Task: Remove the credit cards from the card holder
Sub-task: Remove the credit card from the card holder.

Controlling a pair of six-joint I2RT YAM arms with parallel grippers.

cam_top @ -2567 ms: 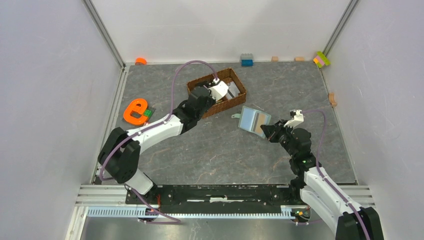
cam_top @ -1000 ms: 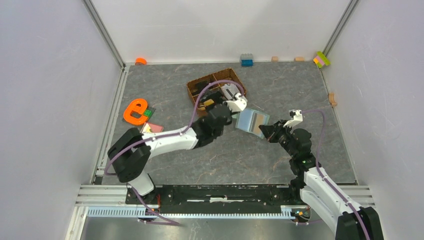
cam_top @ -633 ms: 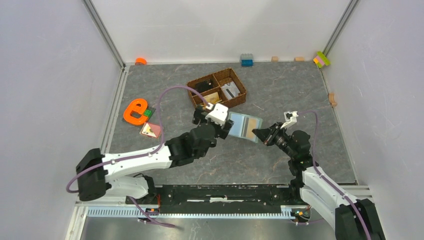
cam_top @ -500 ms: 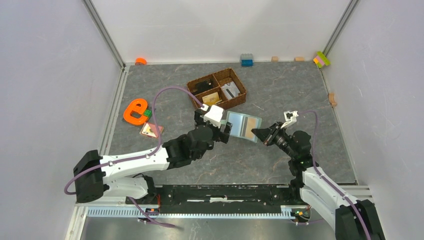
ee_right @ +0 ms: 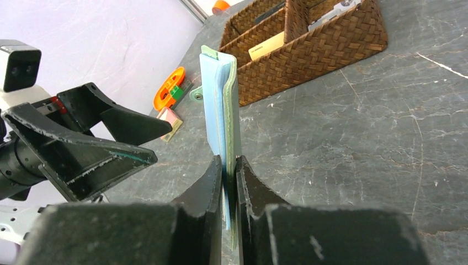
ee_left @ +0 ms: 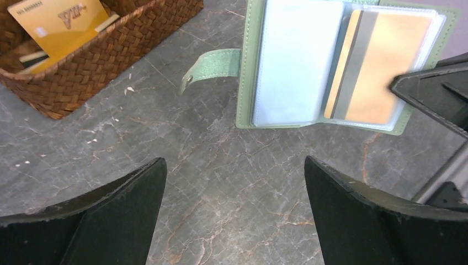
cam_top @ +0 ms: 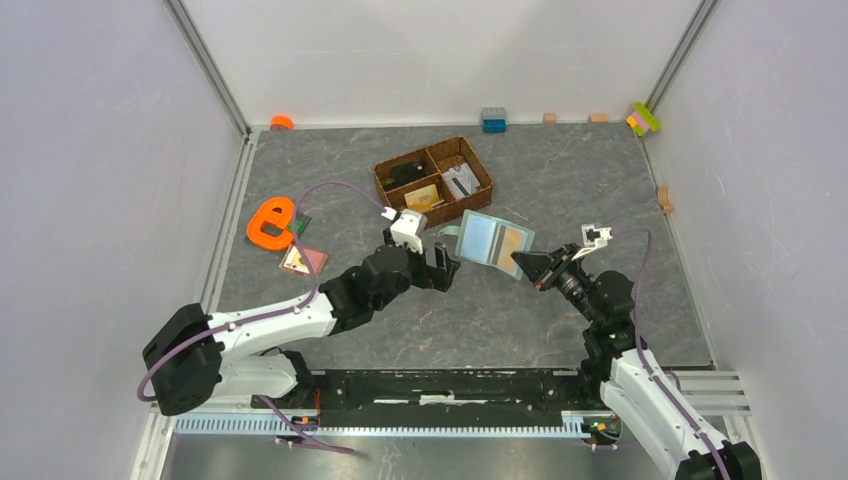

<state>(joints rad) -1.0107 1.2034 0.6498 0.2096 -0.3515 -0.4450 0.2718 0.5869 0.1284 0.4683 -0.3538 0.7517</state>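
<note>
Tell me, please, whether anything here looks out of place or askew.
Two cards lie overlapped and crooked beside the orange letter e; the card holder is held open and upright by the right end effector.

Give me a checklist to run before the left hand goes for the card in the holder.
1. Right hand shut on the card holder's edge: ok.
2. Holder spread open, facing the left hand: ok.
3. Left hand open: ok.
4. Tan card seated in the holder, in view: ok.
5. Left hand lined up with that card: not ok, the card sits off to one side.
6. Card edge exposed enough to pinch: cannot tell.
</note>
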